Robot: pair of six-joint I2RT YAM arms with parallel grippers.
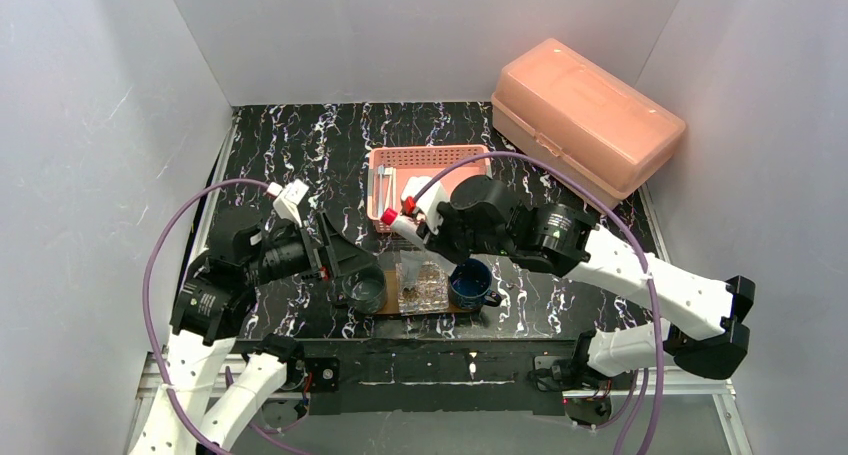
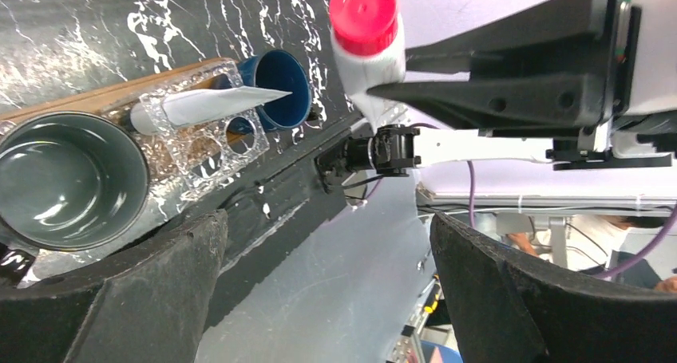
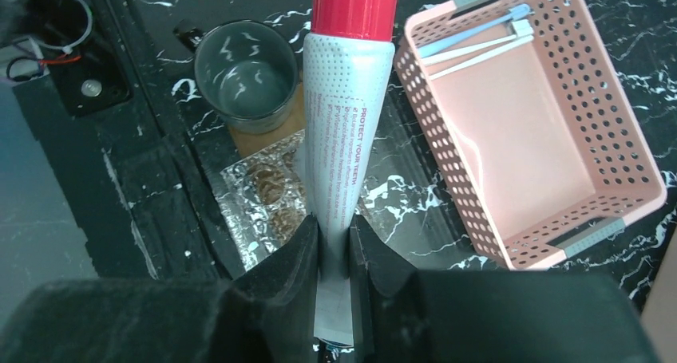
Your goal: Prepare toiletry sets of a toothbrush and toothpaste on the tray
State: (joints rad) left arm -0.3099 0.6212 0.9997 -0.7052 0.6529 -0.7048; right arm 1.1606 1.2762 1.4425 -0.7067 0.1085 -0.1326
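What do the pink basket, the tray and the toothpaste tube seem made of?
Pink basket: moulded plastic, matte, regular punched holes. Tray: probably wood, brown, little showing. Toothpaste tube: flexible plastic, smooth white with print, flattened at the tail; glossy red cap looks hard plastic.

— Can we read anything here?
— Only on the toothpaste tube point(image 3: 345, 124): "PROTECT YOUR TEETH" in red letters, running lengthwise toward six o'clock.
— And the finer lines beside it?
— Too small for us to make out.
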